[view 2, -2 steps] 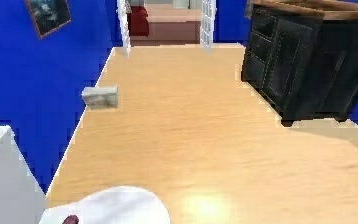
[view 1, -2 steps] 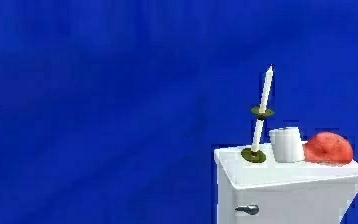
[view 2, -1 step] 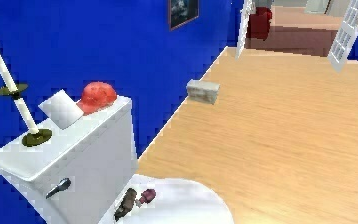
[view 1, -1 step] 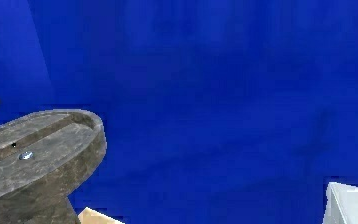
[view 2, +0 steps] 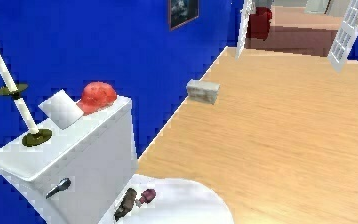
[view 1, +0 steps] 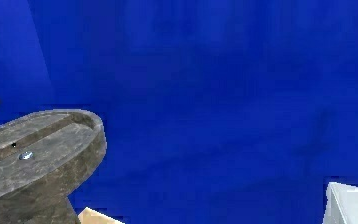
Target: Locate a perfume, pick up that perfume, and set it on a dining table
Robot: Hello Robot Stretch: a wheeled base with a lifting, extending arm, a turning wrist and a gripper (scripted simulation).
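We can tell little of our own body at this moment. How high our arm is lifted, how far it is extended and how our wrist is turned cannot be told, and neither can the pose of our gripper. Our base stands close before a blue wall (view 1: 207, 80), with a toilet (view 2: 87, 150) just beside us on the side to which the arm reaches.
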